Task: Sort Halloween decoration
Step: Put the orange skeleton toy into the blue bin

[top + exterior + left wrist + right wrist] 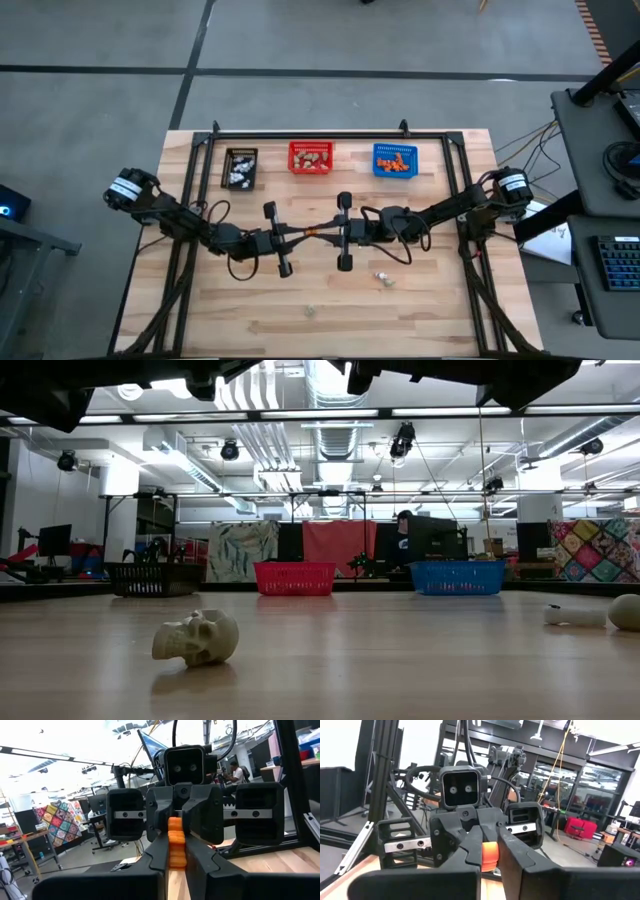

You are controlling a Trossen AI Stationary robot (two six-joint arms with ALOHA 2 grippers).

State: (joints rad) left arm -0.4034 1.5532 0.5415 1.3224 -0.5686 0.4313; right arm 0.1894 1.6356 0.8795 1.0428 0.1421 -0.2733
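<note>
A small orange Halloween decoration (pixel 311 232) hangs above the table's middle between my two grippers, which face each other tip to tip. My left gripper (pixel 304 233) comes from the table's left and my right gripper (pixel 321 232) from its right, both shut on it. The left wrist view shows the orange piece (pixel 176 845), and so does the right wrist view (pixel 489 855). A beige skull (pixel 197 637) and a white trinket (pixel 382 279) lie loose on the near part of the table. My left gripper pinches the orange piece's near end (pixel 176 860) between its two fingers (pixel 156 851), level, from the table's left. The piece is lifted clear of the table. My right gripper pinches the same piece's other end (pixel 489 851) between its two fingers (pixel 512 851), level, from the table's right.
Three small mesh baskets stand in a row at the far side: a black basket (pixel 240 167), a red basket (pixel 311 158) and a blue basket (pixel 394 161), each with trinkets inside. A black frame rail (pixel 310 135) runs behind them. A pale round trinket (pixel 626 611) lies at the right.
</note>
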